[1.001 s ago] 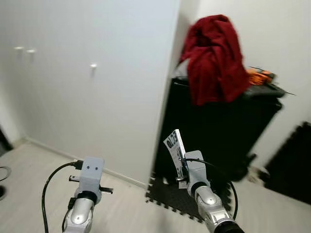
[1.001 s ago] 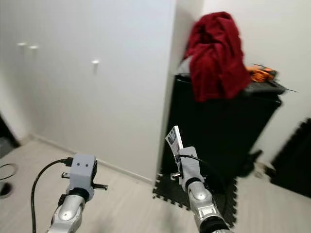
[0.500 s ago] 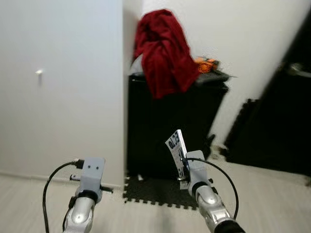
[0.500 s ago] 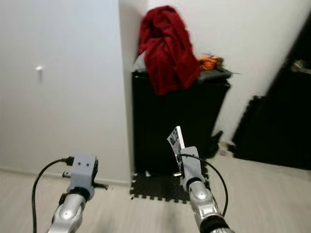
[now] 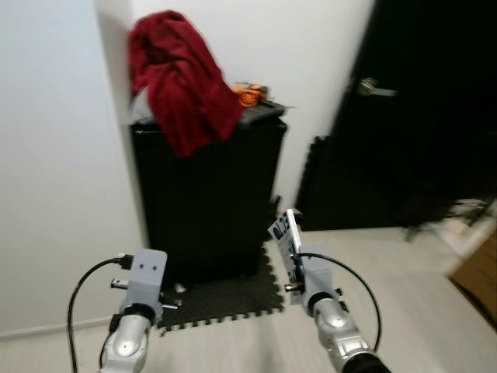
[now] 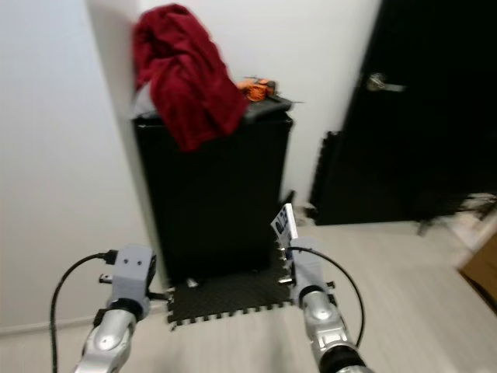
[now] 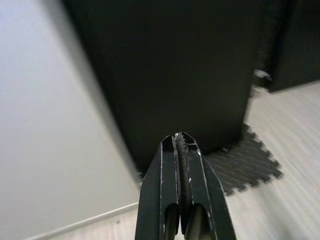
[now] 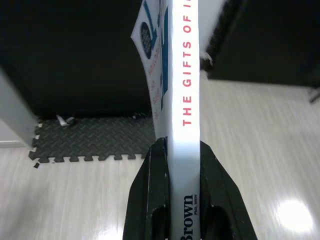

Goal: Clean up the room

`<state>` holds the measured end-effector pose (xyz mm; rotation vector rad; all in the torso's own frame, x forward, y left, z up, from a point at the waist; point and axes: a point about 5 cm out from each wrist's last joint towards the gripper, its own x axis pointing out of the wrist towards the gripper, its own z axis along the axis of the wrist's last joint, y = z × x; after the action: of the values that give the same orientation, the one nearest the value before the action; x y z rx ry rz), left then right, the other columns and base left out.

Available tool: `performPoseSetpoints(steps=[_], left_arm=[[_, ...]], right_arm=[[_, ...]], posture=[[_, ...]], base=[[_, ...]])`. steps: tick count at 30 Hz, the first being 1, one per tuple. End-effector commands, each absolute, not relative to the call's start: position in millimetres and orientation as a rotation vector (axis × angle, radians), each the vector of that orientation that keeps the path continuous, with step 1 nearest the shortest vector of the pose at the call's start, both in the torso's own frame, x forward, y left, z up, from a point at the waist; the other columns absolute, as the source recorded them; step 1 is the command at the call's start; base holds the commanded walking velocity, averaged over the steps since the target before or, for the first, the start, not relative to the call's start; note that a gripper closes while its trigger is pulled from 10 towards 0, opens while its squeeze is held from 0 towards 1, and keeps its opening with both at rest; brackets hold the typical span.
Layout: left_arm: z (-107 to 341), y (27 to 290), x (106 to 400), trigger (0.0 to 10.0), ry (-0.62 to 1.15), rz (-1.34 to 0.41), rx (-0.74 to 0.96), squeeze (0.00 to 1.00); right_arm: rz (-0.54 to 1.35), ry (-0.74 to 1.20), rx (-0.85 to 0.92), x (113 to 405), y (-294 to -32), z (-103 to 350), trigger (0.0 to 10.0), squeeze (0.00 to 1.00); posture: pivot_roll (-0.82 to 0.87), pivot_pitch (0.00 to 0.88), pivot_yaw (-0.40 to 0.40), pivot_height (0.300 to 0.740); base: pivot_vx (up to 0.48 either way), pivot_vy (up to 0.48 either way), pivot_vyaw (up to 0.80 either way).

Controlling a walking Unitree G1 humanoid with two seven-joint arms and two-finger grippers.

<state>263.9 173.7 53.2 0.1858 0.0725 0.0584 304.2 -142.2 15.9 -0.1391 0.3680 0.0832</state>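
Before me a black cabinet (image 5: 206,198) stands on a foam mat (image 5: 221,299) on the floor (image 5: 404,311); a red cloth (image 5: 180,78) drapes its top.

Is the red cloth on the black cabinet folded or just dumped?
Dumped: the red cloth lies bunched in loose folds, hanging over the black cabinet's front edge.

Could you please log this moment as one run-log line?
right gripper: shut on book, spine up | left gripper: shut, empty | ahead: black cabinet, red cloth on top
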Motion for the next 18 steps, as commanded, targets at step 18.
performPoseSetpoints(steps=[18], left_arm=[[49.0, 170.7, 263.9, 10.0, 0.094, 0.038, 0.189, 0.00]], right_arm=[[-0.005, 0.376, -0.133, 305.5, -156.1, 16.7, 10.0, 0.00]], posture=[[0.06, 0.000, -0.045, 0.740]], base=[[0.000, 0.000, -0.80]])
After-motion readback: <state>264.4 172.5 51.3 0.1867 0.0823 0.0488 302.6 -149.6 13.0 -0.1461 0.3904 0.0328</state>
